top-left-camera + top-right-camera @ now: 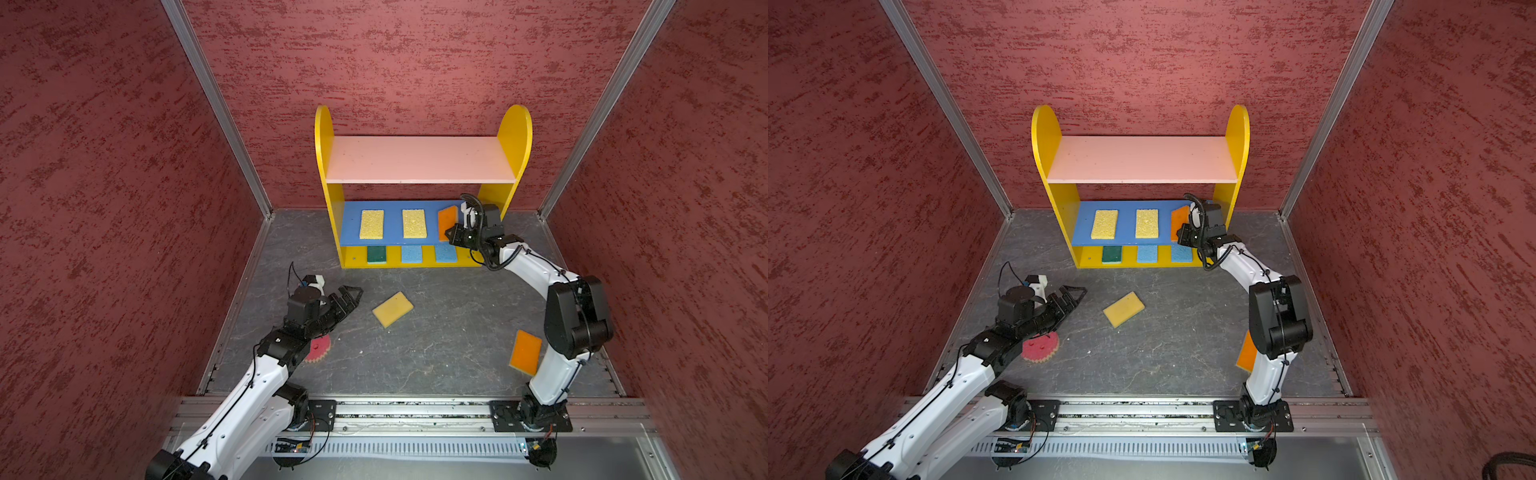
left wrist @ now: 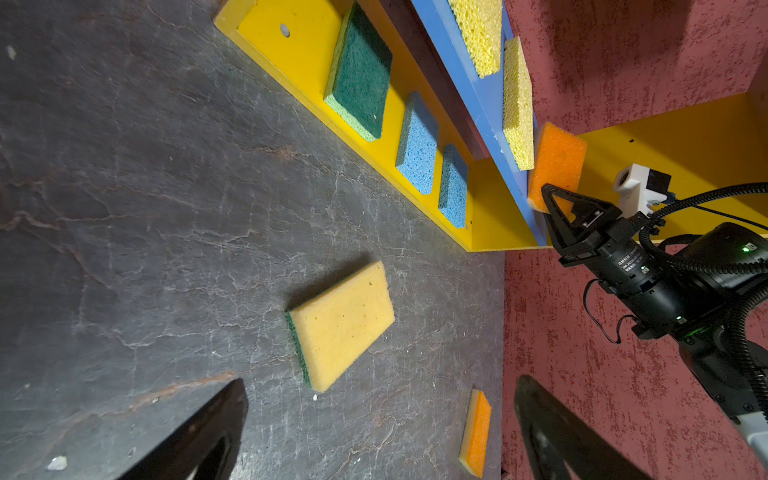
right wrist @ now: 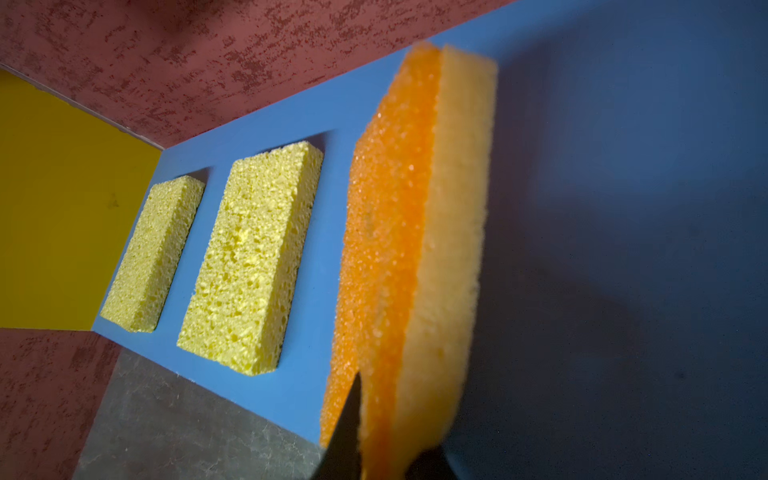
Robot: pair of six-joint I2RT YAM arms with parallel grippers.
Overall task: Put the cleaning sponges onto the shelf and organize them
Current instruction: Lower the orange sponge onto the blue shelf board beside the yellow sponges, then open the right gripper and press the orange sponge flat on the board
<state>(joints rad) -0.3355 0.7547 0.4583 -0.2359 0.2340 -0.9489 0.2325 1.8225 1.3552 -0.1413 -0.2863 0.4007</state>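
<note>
Shelf (image 1: pixel 515 137) at the rear of the worktop (image 1: pixel 436 365). Right gripper (image 3: pixel 384 440) pinches the near end of an orange sponge (image 1: pixel 447 220), which stands tilted on its long edge at the right end of the blue middle board (image 1: pixel 392 208), beside two pale yellow sponges (image 1: pixel 371 224) (image 1: pixel 414 223) lying flat. Left gripper (image 1: pixel 352 294) hangs spread wide above the worktop. Its arm covers part of the round pink-red sponge (image 1: pixel 1040 347), and the face cannot be made out. In both top views the blue middle board cuts off the rear of the green sponge (image 1: pixel 376 254) and two blue sponges (image 1: pixel 411 254) (image 1: pixel 446 252) on the yellow base (image 1: pixel 353 257). In a top view the right arm (image 1: pixel 1277 320) hides most of a second orange sponge (image 1: pixel 1246 353). A yellow-faced sponge (image 2: pixel 343 324) lies mid-worktop, its green backing visible only from the left wrist. Print on the motor housing (image 2: pixel 627 266) of the right arm is too small to read.
</note>
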